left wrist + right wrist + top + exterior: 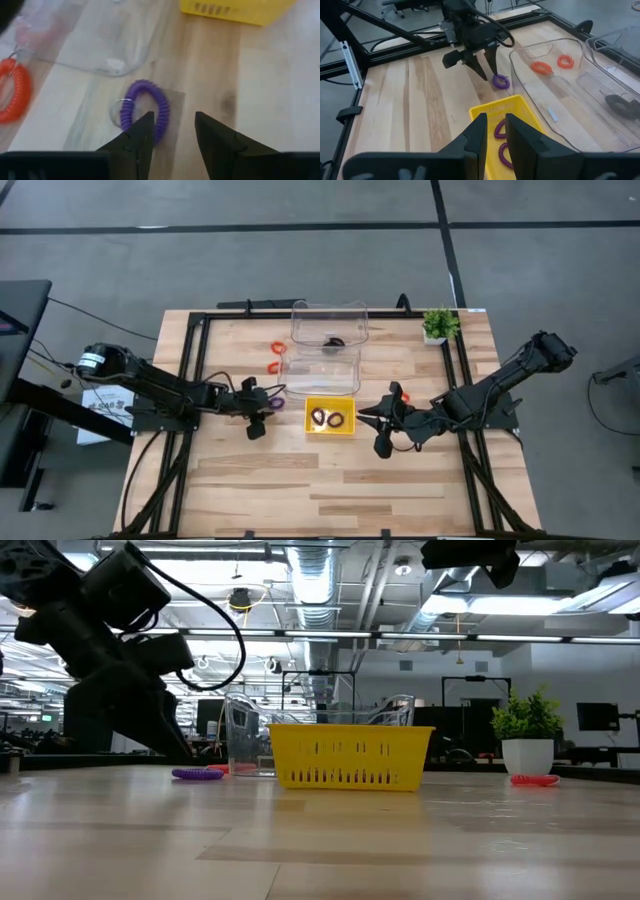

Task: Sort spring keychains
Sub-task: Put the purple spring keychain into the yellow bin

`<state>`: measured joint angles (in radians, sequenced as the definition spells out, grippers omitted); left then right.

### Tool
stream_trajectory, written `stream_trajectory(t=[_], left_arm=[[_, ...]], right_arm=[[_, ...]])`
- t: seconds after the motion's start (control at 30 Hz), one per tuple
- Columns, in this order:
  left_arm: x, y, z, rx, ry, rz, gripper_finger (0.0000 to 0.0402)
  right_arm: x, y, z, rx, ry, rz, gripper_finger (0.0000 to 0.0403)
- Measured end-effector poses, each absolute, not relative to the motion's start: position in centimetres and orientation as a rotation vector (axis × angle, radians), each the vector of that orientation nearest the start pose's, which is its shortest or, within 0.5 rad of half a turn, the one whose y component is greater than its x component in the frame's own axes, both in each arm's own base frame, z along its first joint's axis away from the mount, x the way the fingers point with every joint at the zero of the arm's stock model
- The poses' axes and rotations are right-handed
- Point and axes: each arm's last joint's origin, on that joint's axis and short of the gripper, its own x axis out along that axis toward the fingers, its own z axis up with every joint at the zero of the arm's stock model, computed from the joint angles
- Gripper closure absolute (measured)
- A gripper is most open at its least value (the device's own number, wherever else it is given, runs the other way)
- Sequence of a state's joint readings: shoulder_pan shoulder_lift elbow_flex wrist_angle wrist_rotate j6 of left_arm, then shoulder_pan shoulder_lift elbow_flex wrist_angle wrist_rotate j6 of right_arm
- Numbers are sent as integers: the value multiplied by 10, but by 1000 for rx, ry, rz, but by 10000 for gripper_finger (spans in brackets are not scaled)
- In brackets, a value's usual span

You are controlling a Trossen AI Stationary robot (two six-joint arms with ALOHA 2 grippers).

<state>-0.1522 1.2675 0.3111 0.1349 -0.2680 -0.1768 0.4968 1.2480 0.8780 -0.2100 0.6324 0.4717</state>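
A purple spring keychain (pixel 145 107) lies flat on the table, between the yellow tray (pixel 312 430) and my left gripper (pixel 172 117). That gripper stands open, slanting down, with one fingertip (pixel 145 122) at the coil's near side. Two purple keychains (pixel 500 129) lie in the tray. Two orange ones (pixel 275 357) lie left of the clear bins, and a black one (pixel 335 341) is in the far bin. My right gripper (pixel 495 120) hovers right of the tray, slightly open, with nothing between its fingers. An orange-red keychain (pixel 397 392) lies on the table by it. My left gripper has one fingertip at the near edge of the purple keychain's coil (pixel 156 131), coming slantwise from the table's left. I cannot tell whether it touches. The keychain lies flat on the table, outside the gap between the fingers.
Two clear plastic bins (pixel 320 370) stand behind the tray, and a small potted plant (pixel 438 325) at the far right corner. A black frame (pixel 190 370) runs along the table's sides. Bare wood lies toward the near edge.
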Motion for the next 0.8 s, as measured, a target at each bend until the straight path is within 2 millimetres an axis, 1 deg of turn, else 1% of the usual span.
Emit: stream_trajectory(t=[0.1,0.23,0.3,0.43,0.8], left_arm=[[196,-16,118,-25,808,199,261],[199,-12,108,-53,863,161,267],[201,-13,102,-67,892,124,271],[202,-16,95,-62,927,118,280],[197,-21,103,-73,903,71,312]], right_arm=[[239,110,271,150,445,-246,343],[240,107,270,146,452,-257,343],[240,107,270,147,452,-258,343],[240,107,270,147,452,-257,343],[240,107,271,147,451,-257,343]])
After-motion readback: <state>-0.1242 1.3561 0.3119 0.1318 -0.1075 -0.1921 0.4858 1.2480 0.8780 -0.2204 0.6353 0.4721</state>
